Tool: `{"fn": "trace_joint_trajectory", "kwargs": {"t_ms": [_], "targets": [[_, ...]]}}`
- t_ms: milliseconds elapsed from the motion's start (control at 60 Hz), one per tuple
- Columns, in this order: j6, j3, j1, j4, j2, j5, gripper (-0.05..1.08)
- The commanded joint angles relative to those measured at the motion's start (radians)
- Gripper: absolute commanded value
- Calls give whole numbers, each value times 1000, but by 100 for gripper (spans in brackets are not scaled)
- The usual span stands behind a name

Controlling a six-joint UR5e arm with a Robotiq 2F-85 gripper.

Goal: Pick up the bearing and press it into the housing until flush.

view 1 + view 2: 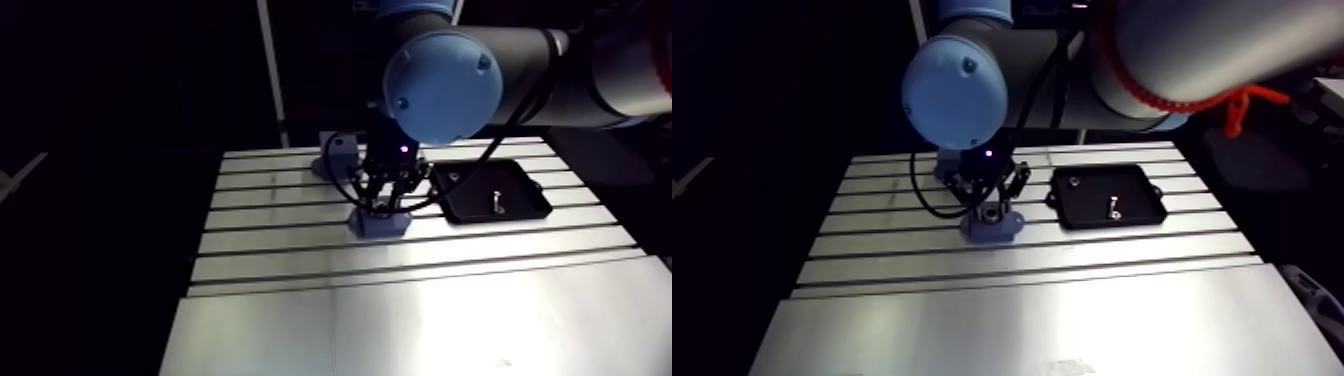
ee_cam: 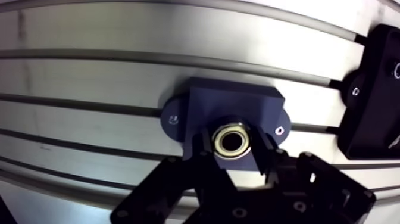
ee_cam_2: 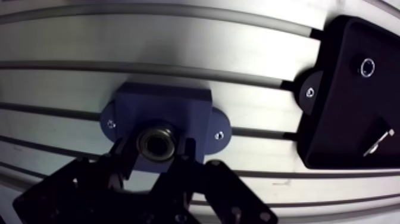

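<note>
A blue-grey housing (image 2: 233,106) with two side ears is bolted to the slotted table (image 2: 89,77). In the wrist view a metal bearing (image 2: 232,141) sits at the housing's bore, right between my fingers. My gripper (image 2: 233,150) is shut on the bearing, with one dark finger pressed on each side of it. How deep the bearing sits in the bore is hidden by the fingers. In the arm view the gripper (image 1: 384,197) stands straight down on top of the housing (image 1: 378,224).
A black tray (image 3: 345,89) lies beside the housing and holds a small ring (image 3: 367,67) and a metal pin (image 3: 379,142). A second blue block (image 1: 338,153) stands behind the gripper near the table's far edge. The smooth plate (image 1: 420,330) forms the table's front.
</note>
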Motion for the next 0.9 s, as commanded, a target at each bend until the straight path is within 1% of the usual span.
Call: {"fn": "trace_joint_trajectory", "kwargs": {"t_ms": [17,300,500,617,900], "targets": [[0,1,-2,0,0,0,76],[0,3,-2,2,-1,0,76],[-2,6,-2,-1,-1,-15,76],[-2,6,-2,-2,-1,-18,76],[-2,6,0,-2,-1,-19,76]]}}
